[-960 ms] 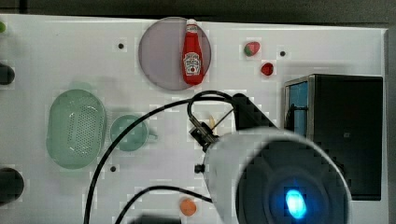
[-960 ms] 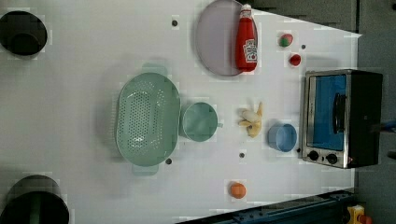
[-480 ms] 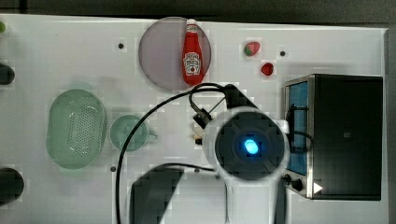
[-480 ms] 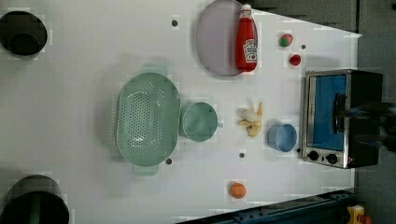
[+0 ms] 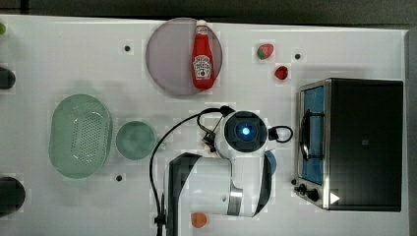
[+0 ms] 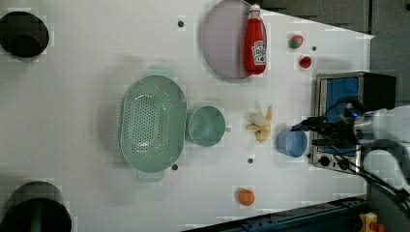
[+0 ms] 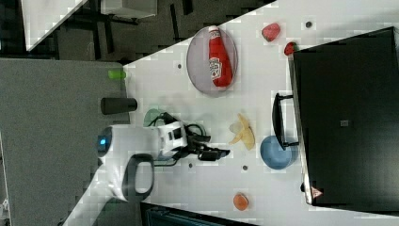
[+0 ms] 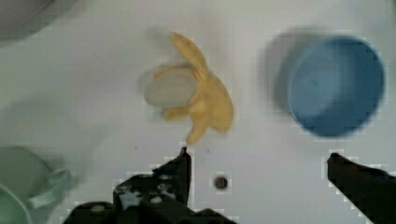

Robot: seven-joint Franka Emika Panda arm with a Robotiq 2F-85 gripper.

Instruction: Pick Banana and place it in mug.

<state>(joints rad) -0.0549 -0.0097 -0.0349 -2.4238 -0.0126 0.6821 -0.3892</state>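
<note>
While the banana lies untouched on the table, nothing of the task is done yet

Progress: the pick has not begun; grasping, carrying and dropping into the mug are all left, judging by how things lie

Banana (image 6: 260, 127): a half-peeled toy, pale flesh showing with yellow peel flaps spread around it; it rests on the white table (image 6: 96, 58) between the mug and the blue cup, apart from both

Mug (image 6: 206, 126): dull green, upright, mouth up and nothing inside; its handle points toward the banana in the left view, and its far side sits just beside the pale-green colander (image 6: 152, 123)

Blue cup (image 6: 292, 143): near the banana on the left view's right, close to the toaster oven (image 6: 350, 104); a likely obstacle for a finger on that side

Gripper (image 8: 259, 168): released, jaws spread wide, holding nothing and touching nothing; in the wrist view the two dark fingers (image 8: 180, 170) straddle bare table short of the banana, one tip near a peel flap

Height: in the right view the gripper (image 7: 214, 153) appears above the table, beside the banana and not over it

Next move, as I judge it: shift over the fruit, descend, close across its body

Other items: ketchup bottle (image 6: 255, 41) on a grey plate (image 6: 220, 41), small orange thing (image 6: 246, 196), all well apart from the work
</note>
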